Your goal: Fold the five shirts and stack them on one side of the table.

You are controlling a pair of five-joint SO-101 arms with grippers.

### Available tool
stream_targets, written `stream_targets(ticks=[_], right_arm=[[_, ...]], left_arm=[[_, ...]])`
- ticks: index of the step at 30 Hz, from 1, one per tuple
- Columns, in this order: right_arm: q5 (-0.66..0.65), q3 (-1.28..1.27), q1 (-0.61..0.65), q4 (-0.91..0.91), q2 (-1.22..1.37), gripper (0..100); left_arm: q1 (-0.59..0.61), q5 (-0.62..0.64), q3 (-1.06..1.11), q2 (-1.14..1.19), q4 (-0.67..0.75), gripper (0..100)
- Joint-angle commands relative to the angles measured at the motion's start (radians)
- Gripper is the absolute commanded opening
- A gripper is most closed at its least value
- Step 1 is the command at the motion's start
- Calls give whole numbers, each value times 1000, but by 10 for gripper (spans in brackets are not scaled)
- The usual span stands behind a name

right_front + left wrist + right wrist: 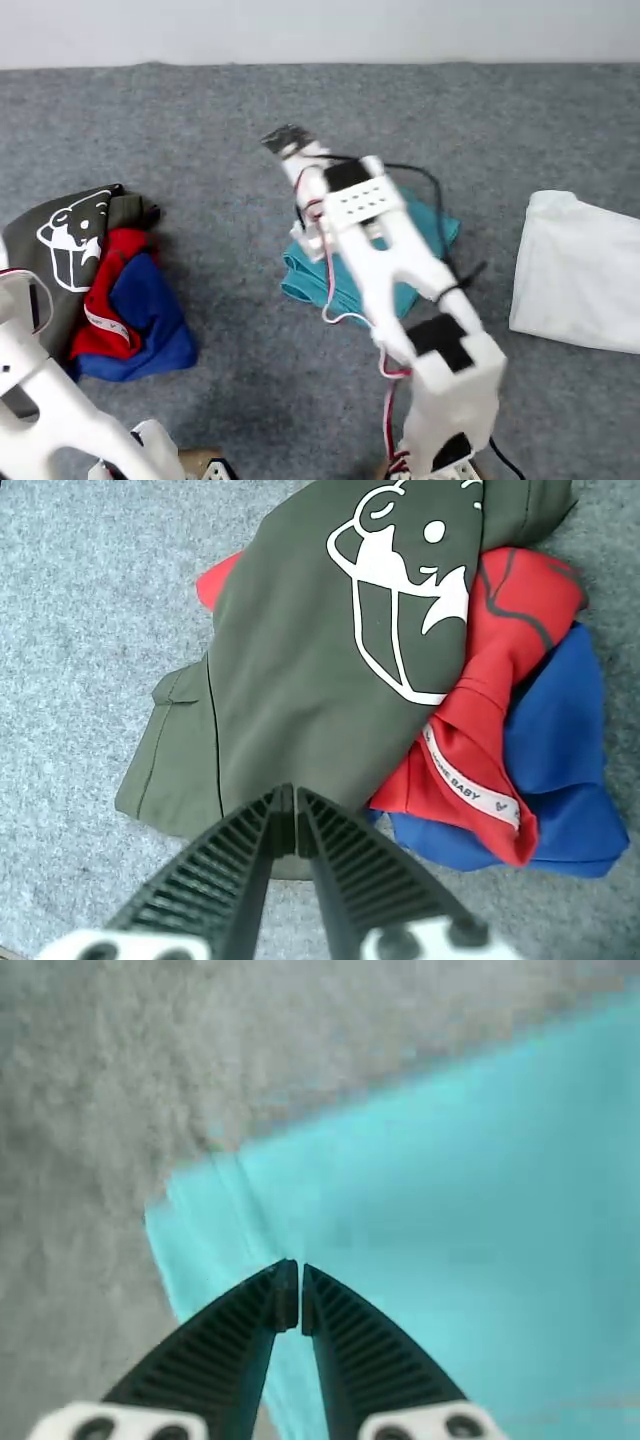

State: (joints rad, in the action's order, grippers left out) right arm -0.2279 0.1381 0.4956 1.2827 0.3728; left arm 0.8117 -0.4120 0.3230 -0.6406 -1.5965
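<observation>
Well, the grey bench (pixel 200 120) has shirts in three places. A white shirt (pixel 580 270) lies flat at one end. At the far end is a loose heap, with a green shirt (pixel 60 250) on top of a red shirt (pixel 120 260) and a blue shirt (pixel 150 310). Between them, in the middle, the teal shirt (pixel 305 275) lies partly folded, its long axis slanting across the bench.

The right tool (pixel 298 1282) hangs straight over that teal shirt, just inside one edge. Its jaws are closed tip to tip, and I can't make out any cloth pinched between them. The left tool (pixel 296 808) is closed and empty too, poised above the near hem of the green shirt.

So the right arm is plainly the nearer one to the teal shirt, and I'd guess the next fold runs across that slant.
</observation>
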Motion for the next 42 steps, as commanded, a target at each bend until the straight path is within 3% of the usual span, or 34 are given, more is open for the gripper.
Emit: stream_targets(ticks=[1, 8, 20, 30, 36, 42], right_arm=[[9, -2, 73, -61, 88, 9], [9, 23, 151, 127, 77, 9], [9, 68, -67, 302, -171, 9], [11, 66, -153, 265, -239, 9], [133, 66, -67, 194, -177, 9], [318, 66, -139, 150, -124, 10]], left_arm=[[-3, -14, -4, -18, 15, 16], [-3, -14, -4, -18, 15, 16], [-8, -14, -4, -17, 17, 16], [-8, -14, -4, -17, 21, 16], [-8, -14, -2, -15, 18, 16], [-8, -14, -4, -23, 15, 16]])
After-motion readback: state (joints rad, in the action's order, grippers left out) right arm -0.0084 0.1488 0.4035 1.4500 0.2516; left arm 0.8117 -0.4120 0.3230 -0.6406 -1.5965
